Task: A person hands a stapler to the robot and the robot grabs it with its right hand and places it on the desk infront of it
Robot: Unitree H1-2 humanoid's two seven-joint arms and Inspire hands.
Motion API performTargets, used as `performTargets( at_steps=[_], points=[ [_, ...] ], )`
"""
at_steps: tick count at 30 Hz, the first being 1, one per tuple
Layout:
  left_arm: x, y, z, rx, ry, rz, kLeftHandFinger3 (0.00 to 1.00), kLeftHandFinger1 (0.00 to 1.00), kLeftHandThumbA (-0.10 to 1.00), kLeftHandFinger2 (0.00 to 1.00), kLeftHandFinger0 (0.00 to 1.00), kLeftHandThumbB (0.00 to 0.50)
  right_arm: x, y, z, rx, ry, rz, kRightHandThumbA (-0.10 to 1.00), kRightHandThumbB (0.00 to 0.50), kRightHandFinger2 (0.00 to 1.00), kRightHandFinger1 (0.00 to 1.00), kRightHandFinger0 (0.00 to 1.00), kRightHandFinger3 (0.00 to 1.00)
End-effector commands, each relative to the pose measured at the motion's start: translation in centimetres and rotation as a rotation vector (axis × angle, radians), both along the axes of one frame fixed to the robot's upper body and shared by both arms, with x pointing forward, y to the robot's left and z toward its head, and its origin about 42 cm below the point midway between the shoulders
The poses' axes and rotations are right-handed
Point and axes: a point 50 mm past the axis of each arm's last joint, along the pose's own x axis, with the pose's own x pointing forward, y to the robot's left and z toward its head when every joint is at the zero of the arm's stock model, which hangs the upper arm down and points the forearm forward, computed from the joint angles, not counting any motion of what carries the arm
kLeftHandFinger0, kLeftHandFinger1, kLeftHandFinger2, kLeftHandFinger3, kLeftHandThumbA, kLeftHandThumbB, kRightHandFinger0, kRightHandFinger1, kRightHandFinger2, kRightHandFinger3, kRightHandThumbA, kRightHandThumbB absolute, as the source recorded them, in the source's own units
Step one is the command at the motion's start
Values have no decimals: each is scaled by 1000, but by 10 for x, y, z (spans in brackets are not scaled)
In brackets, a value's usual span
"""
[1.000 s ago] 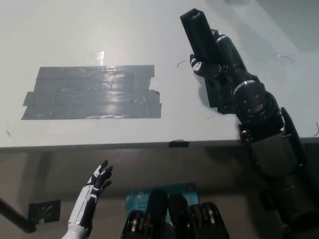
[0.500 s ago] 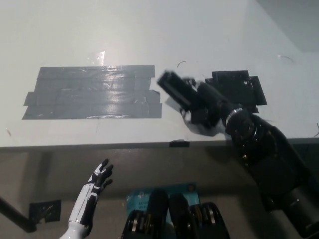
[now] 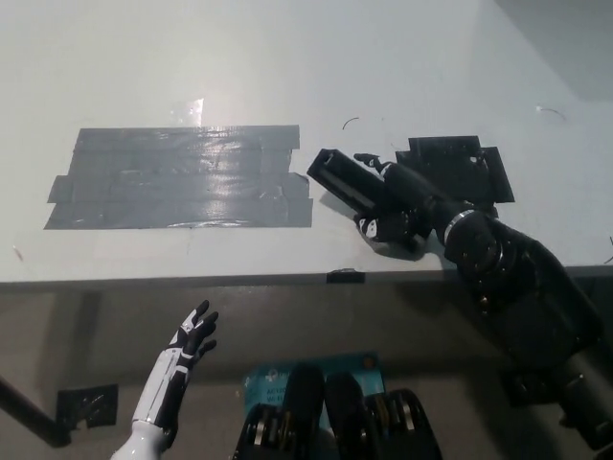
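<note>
A: Lowered since half a second ago: right hand (image 3: 397, 206), fingers open round stapler (image 3: 347, 178), on desk (image 3: 287, 57) just right of grey tape patch (image 3: 182, 177).
B: Left hand (image 3: 189, 342)?
A: Fingers spread, below desk edge.

Black on black makes this a pain to read: the right hand (image 3: 397, 206) is open over the back half of the stapler (image 3: 347, 179), so only the front end pokes out and you can't tell where the fingers stop and the stapler starts. Whether it's actually resting on the desk (image 3: 287, 67) or just above is unclear too. The black patch (image 3: 458, 168) behind is partly covered by the hand. The left hand (image 3: 188, 347) has its arm cut off at the bottom edge.
</note>
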Motion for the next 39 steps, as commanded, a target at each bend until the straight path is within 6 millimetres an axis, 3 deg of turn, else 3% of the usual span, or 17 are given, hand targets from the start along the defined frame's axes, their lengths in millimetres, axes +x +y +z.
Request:
performTargets(
  at_steps=[1, 4, 9, 20, 21, 24, 28, 32, 35, 39],
  points=[
    [5, 1, 11, 12, -52, -16, 1000, 1000, 1000, 1000, 972, 418, 4, -6, 16, -51, -118, 25, 859, 414, 1000, 1000, 1000, 1000],
    [6, 2, 11, 18, -57, -17, 1000, 1000, 1000, 1000, 970, 412, 3, -7, 19, -71, -153, 33, 954, 467, 1000, 1000, 1000, 1000],
    [6, 3, 10, 18, -53, -14, 1000, 1000, 1000, 1000, 979, 421, 2, -8, 26, -23, -175, 39, 1000, 483, 1000, 1000, 1000, 1000],
    [6, 2, 11, 5, -57, -20, 1000, 1000, 1000, 1000, 1000, 413, -15, -3, 71, 197, -343, 51, 1000, 453, 1000, 1000, 1000, 1000],
    [6, 1, 11, 5, -58, -21, 1000, 1000, 1000, 1000, 998, 404, -23, -1, 86, 230, -380, 65, 1000, 426, 1000, 1000, 1000, 1000],
    [8, 1, 13, 5, -58, -23, 1000, 1000, 1000, 1000, 997, 410, -33, -4, 112, 274, -453, 82, 1000, 417, 1000, 1000, 1000, 1000],
    [11, 0, 14, 3, -53, -25, 1000, 1000, 1000, 1000, 1000, 416, -61, -17, 162, 350, -589, 104, 1000, 417, 1000, 1000, 1000, 1000],
    [10, 0, 14, 3, -54, -24, 1000, 1000, 1000, 1000, 1000, 407, -98, -31, 186, 446, -679, 118, 1000, 438, 1000, 1000, 1000, 1000],
    [9, 0, 15, 9, -55, -25, 1000, 1000, 1000, 1000, 1000, 405, -128, -40, 182, 547, -727, 136, 1000, 407, 1000, 1000, 1000, 1000],
    [9, 0, 13, 9, -48, -26, 1000, 1000, 1000, 1000, 1000, 423, -160, -54, 151, 630, -713, 104, 1000, 398, 1000, 1000, 1000, 1000]
  ],
)
